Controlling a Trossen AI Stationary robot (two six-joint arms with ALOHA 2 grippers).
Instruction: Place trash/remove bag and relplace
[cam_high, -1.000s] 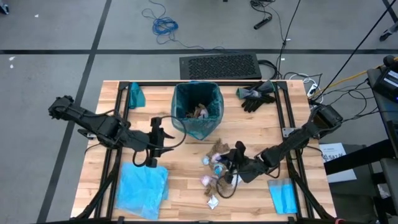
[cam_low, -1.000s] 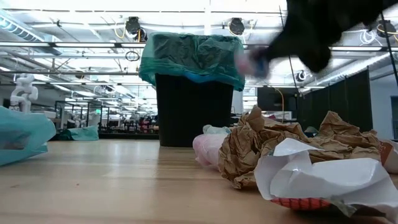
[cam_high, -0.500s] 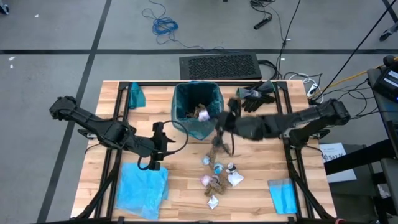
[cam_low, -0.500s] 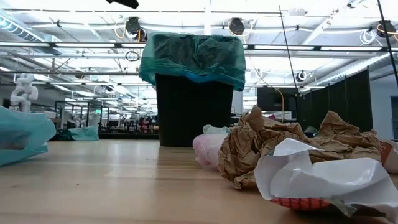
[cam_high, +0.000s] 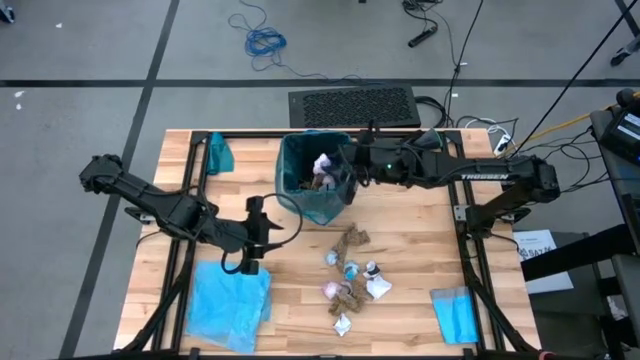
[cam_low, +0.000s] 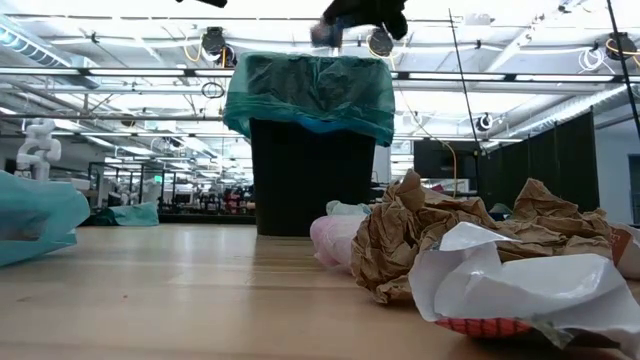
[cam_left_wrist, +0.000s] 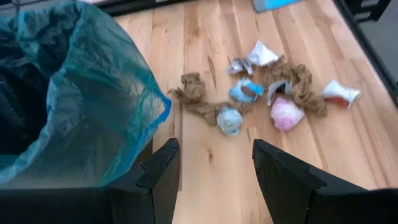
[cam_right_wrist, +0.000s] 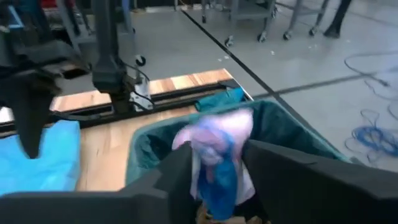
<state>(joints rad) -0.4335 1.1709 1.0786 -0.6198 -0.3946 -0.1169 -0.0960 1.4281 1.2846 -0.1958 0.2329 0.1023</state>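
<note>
Right claw (cam_high: 352, 166) has swung from the table (cam_high: 420, 250) over the bin (cam_high: 317, 178).

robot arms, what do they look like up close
Both arms are dark, jointed segments. The right arm has white lettering along its forearm and a small green light near the wrist. The left tool has two flat, black, angular fingers. A black cable loops by the left wrist.

Both arms are showing matte black jointed links, the right one carrying white lettering and a small green light near its tool (cam_high: 352, 168), the left tool (cam_left_wrist: 214, 168) ending in two flat dark fingers.
</note>
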